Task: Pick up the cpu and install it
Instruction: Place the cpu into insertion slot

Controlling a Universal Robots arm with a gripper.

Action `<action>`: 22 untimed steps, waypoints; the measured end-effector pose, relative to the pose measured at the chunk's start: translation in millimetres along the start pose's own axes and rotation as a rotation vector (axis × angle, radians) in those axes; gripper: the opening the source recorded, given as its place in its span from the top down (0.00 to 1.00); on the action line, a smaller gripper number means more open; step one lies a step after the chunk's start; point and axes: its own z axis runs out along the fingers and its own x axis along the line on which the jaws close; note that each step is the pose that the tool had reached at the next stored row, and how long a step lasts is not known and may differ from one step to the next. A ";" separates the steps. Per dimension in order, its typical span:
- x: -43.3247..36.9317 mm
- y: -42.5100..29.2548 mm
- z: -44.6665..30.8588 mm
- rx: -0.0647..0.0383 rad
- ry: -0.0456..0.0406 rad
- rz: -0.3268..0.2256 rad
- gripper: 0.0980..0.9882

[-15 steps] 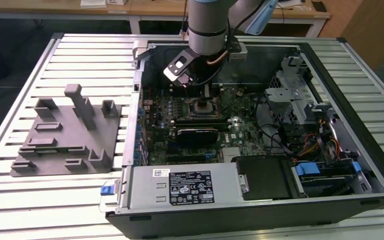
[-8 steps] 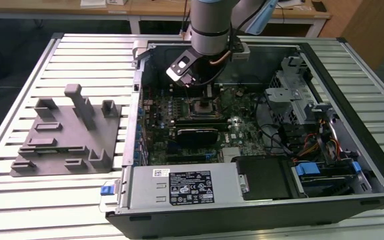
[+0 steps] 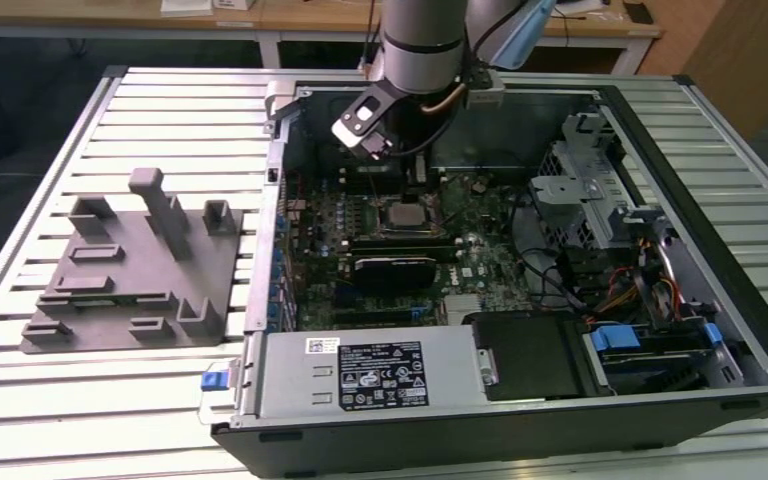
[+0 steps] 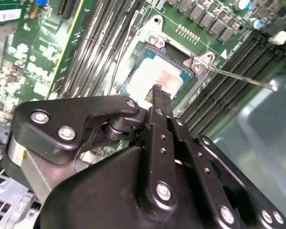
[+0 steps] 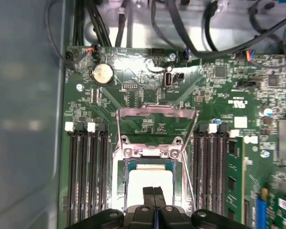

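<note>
The cpu (image 4: pixel 150 76), a flat square chip with a pale silver top, lies in its socket on the green motherboard (image 5: pixel 143 95); it appears in the first wrist view (image 5: pixel 148 177) and in the exterior view (image 3: pixel 407 214) too. My gripper (image 4: pixel 157 89) is shut, its two black fingers pressed together with nothing between them. The tips hang over the chip's near edge (image 5: pixel 154 190); I cannot tell whether they touch it. The socket's metal load frame (image 5: pixel 157 125) stands flipped open beyond the chip. In the exterior view the gripper (image 3: pixel 419 178) hovers just behind the socket.
The motherboard sits in an open computer case (image 3: pixel 704 300) on a slatted metal table (image 3: pixel 157 400). A grey plastic fixture (image 3: pixel 131 265) with upright blocks lies at the exterior view's left. Memory slots (image 5: pixel 88 167) flank the socket. A thin socket lever (image 4: pixel 240 79) sticks out beside it.
</note>
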 end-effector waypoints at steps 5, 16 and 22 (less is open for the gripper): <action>-0.4 0.5 -12.2 0.000 0.0000 0.000 0.99; -0.6 4.7 -16.8 0.000 -0.0002 0.000 0.99; -0.6 4.9 -20.5 0.000 0.0002 0.000 0.99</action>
